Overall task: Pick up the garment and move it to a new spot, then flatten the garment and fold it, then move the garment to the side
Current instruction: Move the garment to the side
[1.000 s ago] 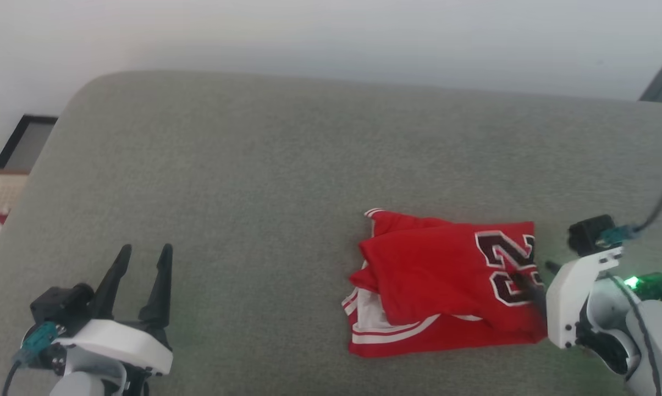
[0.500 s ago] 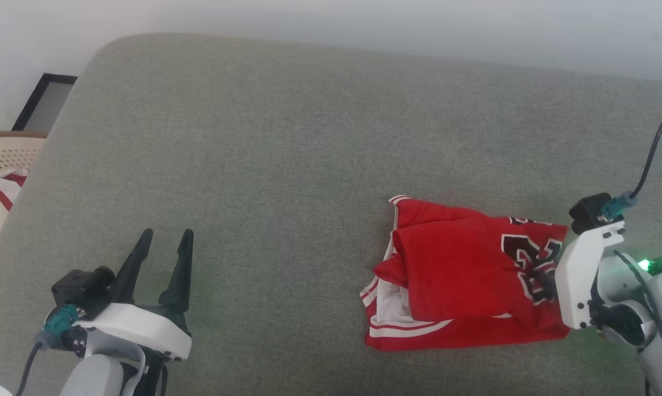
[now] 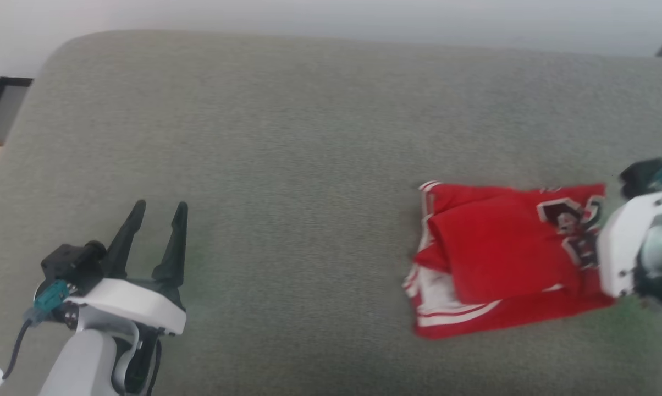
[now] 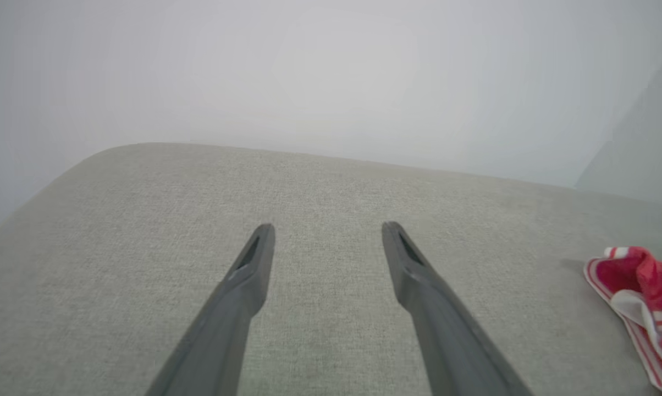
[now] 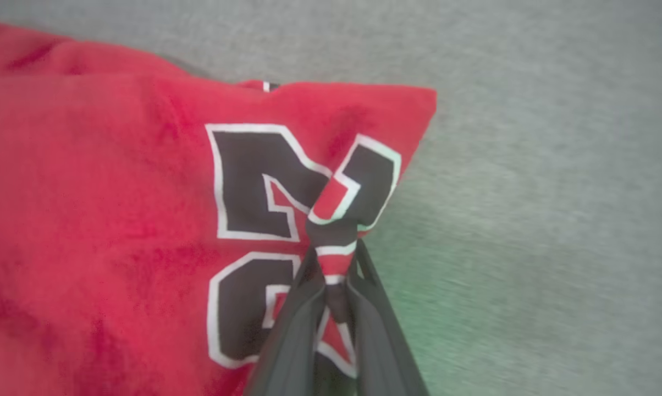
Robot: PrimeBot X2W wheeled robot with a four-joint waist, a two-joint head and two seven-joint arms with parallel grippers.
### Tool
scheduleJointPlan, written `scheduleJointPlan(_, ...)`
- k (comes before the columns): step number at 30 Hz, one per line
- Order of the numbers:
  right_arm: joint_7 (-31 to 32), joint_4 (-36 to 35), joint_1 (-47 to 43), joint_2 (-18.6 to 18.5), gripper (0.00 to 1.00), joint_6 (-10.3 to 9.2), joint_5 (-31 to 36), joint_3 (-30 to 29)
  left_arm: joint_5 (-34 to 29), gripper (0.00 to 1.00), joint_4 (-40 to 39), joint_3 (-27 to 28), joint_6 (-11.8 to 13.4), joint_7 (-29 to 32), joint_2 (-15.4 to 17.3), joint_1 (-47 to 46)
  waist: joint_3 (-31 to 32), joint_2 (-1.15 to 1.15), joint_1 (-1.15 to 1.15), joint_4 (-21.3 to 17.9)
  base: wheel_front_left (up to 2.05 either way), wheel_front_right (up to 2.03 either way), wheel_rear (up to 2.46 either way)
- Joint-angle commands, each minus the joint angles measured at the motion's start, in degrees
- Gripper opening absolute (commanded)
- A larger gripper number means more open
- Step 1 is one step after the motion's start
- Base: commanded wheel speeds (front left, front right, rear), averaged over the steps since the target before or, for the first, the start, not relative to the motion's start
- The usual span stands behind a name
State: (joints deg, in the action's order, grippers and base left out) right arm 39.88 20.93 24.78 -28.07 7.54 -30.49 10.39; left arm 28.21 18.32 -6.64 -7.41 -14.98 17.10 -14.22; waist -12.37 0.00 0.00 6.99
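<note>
soft red garment point(image 5: 116, 192) bunched in folds, woven grey upholstery point(image 3: 287, 126)

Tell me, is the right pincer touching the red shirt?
Touching. The right wrist view shows the right pincer shut on a fold of the red shirt, cloth bunched in its grip.

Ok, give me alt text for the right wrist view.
The right gripper is shut on a pinched fold of the red jersey, at its black, white-outlined number; a grey upholstered surface lies beneath.

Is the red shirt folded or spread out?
Folded: the shirt lies in stacked layers, a red flap over the striped edge.
</note>
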Motion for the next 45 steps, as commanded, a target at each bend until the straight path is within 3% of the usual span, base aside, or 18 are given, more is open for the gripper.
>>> scheduleJointPlan(1, 0.2, -0.6, 1.3, -1.1, 0.0, -0.1, 0.6, -1.2, -0.4, 1.0, -0.3, -0.3, -0.1, -0.2, 0.0, -1.3, -1.0, 0.0, 0.0, -1.6, 0.0, 0.0, 0.0)
scheduleJointPlan(14, -2.3, 0.0, 9.0, -9.2, 0.0, -0.09, 2.5, -6.4, -1.1, 1.0, -0.9, -3.7, -0.1, -0.2, 0.7, -8.1, -6.6, 0.0, 0.0, -9.0, 0.0, 0.0, 0.0)
scheduleJointPlan(27, -13.1, 7.8, 17.4, -17.5, 0.0, -0.1, 7.7, -7.8, -1.4, 1.0, -0.3, -10.3, -0.1, -0.2, 1.7, -18.0, -13.9, 0.0, 0.0, -14.5, 0.0, 0.0, 0.0)
scheduleJointPlan(34, -17.9, 13.8, 20.6, -17.5, 0.0, -0.1, 12.2, -8.5, -0.7, 1.0, 0.4, -13.4, -0.1, -0.2, 2.0, -22.5, -17.4, 0.0, 0.0, -15.8, 0.0, 0.0, 0.0)
scheduleJointPlan(45, -23.4, 25.6, 25.5, -13.9, 0.0, -0.08, 15.2, -6.1, 0.6, 1.0, 2.1, -16.9, -0.1, -0.2, 2.4, -27.5, -20.7, 0.0, 0.0, -14.4, 0.0, 0.0, 0.0)
